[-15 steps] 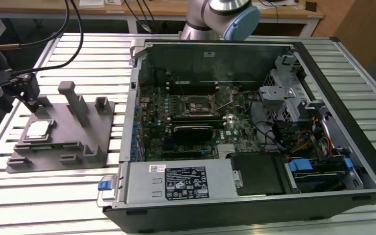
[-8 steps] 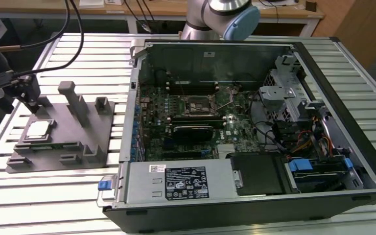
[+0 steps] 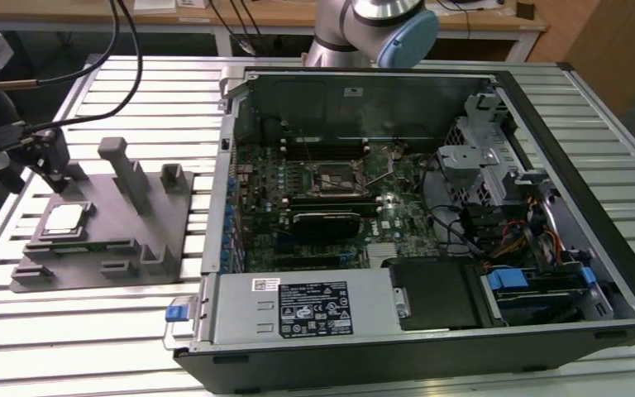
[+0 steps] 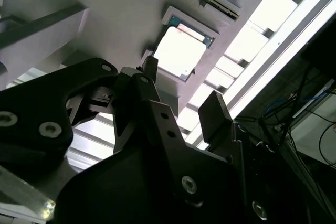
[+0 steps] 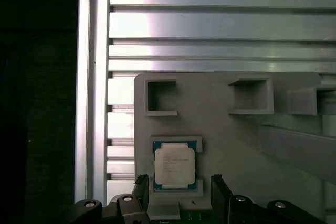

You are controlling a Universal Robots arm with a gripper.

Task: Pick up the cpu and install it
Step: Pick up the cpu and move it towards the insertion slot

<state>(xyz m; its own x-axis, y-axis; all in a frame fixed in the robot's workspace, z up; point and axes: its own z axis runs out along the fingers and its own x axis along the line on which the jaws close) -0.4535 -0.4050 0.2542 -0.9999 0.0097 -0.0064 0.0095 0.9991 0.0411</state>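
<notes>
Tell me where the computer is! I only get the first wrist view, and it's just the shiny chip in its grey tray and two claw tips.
Observer: In the exterior view, an open computer case lies to the exterior view's right of the grey tray that holds the cpu.
Operator: Is there a spot in there for the chip?
Observer: Yes, a dark square socket sits on the green board inside the case.
Operator: Is the claw carrying anything?
Observer: No. The second wrist view takes in more of the claw: its fingers are spread with nothing between them, and the cpu lies beyond them.
</notes>
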